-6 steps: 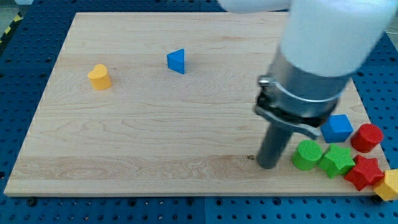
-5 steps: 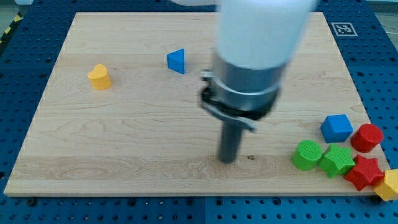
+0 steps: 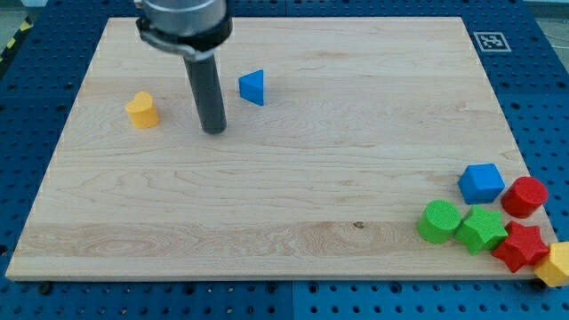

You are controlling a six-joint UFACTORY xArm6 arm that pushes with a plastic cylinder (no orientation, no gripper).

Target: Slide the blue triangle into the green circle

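Observation:
The blue triangle (image 3: 252,87) lies on the wooden board (image 3: 293,178) at the upper left of middle. The green circle (image 3: 439,221) sits at the lower right, touching a green star-like block (image 3: 482,228). My tip (image 3: 213,130) rests on the board just left of and below the blue triangle, a short gap away, not touching it. It stands between the triangle and a yellow block (image 3: 142,110).
A blue cube-like block (image 3: 481,182), a red round block (image 3: 524,196), a red star (image 3: 520,246) and a yellow block (image 3: 555,264) at the view's edge cluster at the lower right beside the green blocks.
My tip has swept from the lower right beside the green circle, across the board's middle, to the upper left beside the blue triangle. No block has moved.

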